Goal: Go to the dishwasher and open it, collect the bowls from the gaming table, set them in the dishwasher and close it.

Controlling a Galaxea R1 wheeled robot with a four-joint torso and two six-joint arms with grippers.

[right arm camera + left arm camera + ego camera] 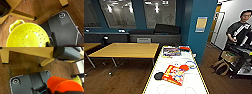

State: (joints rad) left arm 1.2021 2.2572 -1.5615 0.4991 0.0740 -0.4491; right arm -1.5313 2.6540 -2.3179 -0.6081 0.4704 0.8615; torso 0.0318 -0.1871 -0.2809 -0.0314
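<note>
The gaming table [197, 75], white-topped with yellow edges, stretches away just ahead of me in the head view. An orange bowl [62, 84] hangs above the wooden floor, with my left gripper [52, 90] shut on its rim. My right gripper [50, 44] is shut on a yellow-green perforated bowl [27, 36] with a loop handle, also above the floor. An edge of that bowl [77, 79] shows in the left wrist view too. The dishwasher is out of view.
On the gaming table lie a red-yellow box [174, 75], an orange disc [184, 67], a black disc [158, 75], a blue ring [191, 64] and a far box [171, 51]. A wooden table [126, 50] stands left, a blue pillar [201, 30] ahead, a person [239, 27] and a loaded cart [234, 57] right.
</note>
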